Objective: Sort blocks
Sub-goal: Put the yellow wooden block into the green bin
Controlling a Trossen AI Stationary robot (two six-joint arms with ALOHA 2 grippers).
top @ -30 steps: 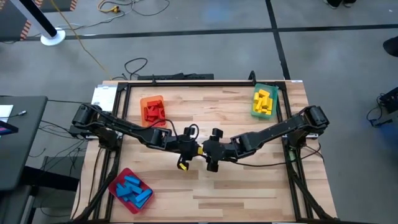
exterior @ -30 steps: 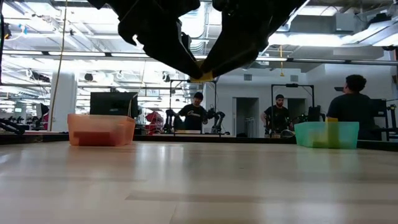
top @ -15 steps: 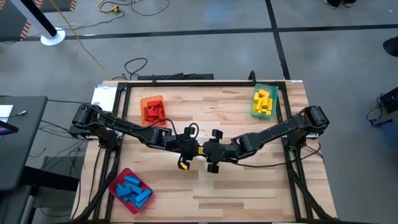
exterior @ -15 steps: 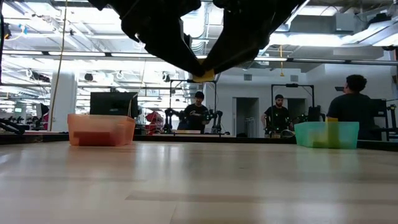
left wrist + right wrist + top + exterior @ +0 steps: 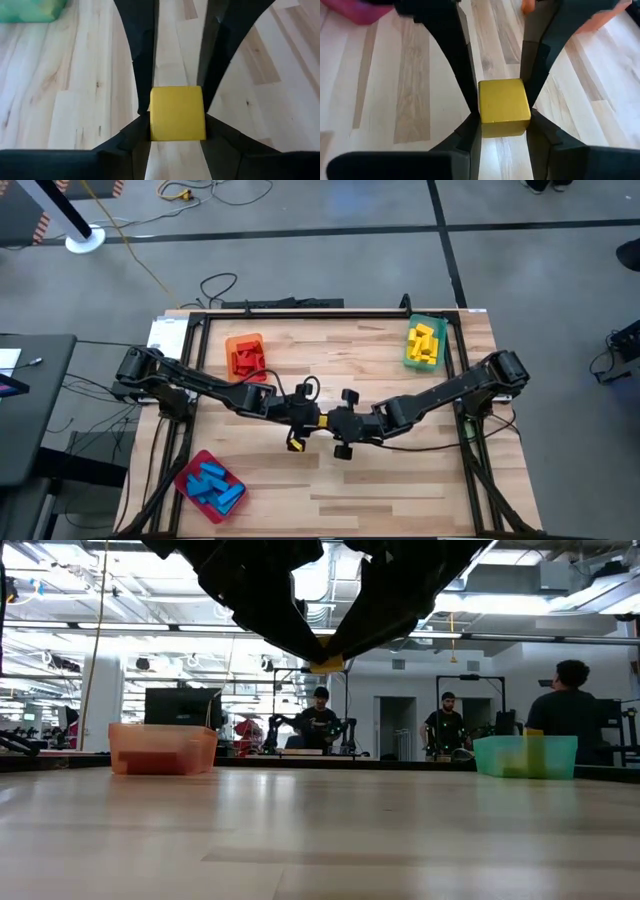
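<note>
- My left gripper (image 5: 312, 420) and right gripper (image 5: 330, 421) meet tip to tip above the middle of the table (image 5: 400, 480).
- Both are closed on one yellow block (image 5: 177, 113), held in the air between them.
- My fingers (image 5: 460, 60) press its opposite sides.

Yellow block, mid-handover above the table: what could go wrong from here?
Both the left gripper and the right gripper pinch the yellow block at once, high above the table. If either arm pulls before the other lets go, it could twist free and drop, far from the green tray.
</note>
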